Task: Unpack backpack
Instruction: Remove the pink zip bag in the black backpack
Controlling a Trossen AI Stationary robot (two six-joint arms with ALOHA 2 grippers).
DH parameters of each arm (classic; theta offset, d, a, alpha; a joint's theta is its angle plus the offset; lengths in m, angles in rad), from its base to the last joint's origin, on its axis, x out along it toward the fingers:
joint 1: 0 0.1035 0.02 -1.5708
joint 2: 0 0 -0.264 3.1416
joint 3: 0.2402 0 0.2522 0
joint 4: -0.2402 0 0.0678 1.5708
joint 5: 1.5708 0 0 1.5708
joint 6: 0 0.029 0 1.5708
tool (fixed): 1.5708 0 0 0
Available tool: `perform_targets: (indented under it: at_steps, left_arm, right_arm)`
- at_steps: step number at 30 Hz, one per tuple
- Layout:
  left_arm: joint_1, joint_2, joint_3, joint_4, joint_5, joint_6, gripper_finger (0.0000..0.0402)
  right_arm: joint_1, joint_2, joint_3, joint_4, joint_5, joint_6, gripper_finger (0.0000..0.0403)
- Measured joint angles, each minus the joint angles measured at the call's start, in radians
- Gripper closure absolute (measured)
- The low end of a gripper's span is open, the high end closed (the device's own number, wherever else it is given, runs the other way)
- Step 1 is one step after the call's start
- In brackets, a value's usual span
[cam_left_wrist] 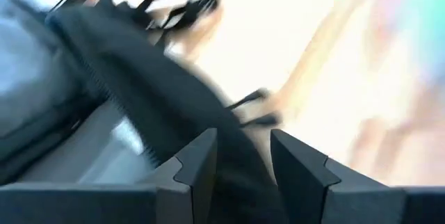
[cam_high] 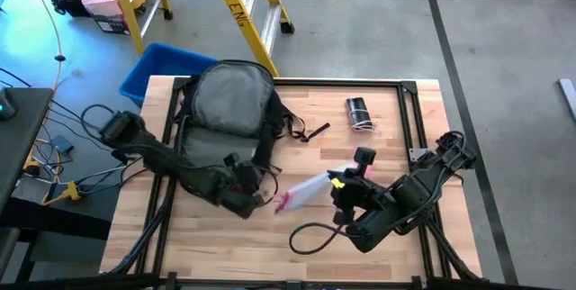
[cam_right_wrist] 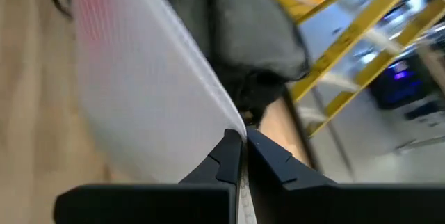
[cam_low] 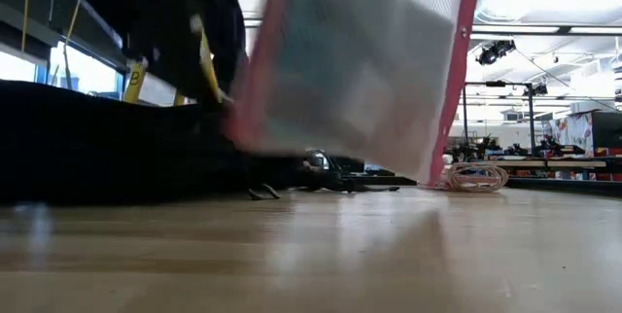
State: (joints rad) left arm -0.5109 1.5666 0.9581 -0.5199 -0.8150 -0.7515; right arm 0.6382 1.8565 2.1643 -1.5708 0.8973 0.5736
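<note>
Right gripper (cam_right_wrist: 243, 156), at four o'clock on the table (cam_high: 378, 137), pinches our clear pouch (cam_right_wrist: 149, 92) by one thin edge; it may slip. Our left gripper (cam_left_wrist: 243, 172), jaws apart, straddles black fabric of the backpack (cam_high: 229, 101) at ten o'clock, risking a snag.

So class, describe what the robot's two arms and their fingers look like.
Both arms are dark, jointed and bulky. The left arm is plain black. The right arm has small yellow markings near its wrist. Each gripper ends in two flat, angular dark fingers.
</note>
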Motion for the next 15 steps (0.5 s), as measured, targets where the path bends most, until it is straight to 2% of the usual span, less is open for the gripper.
perform_targets:
  at_steps: [4,7,11,15]
  left_arm:
    - [-0.053,-0.049,0.001,0.056,-0.071,0.057,0.0287]
    - [-0.086,-0.055,0.001,0.056,-0.133,0.078,0.0287]
    - [-0.116,-0.05,0.001,0.061,-0.167,0.083,0.0287]
    - [-0.138,-0.036,0.001,0.063,-0.216,0.083,0.0287]
  right_arm:
    - [-0.054,0.0,0.0,-0.002,-0.019,0.005,0.0403]
    - [-0.119,0.0,-0.008,-0.001,0.018,0.002,0.0403]
    - [-0.215,0.001,-0.036,-0.002,0.032,-0.078,0.0403]
    - [-0.261,0.001,-0.033,-0.001,0.093,-0.108,0.0403]
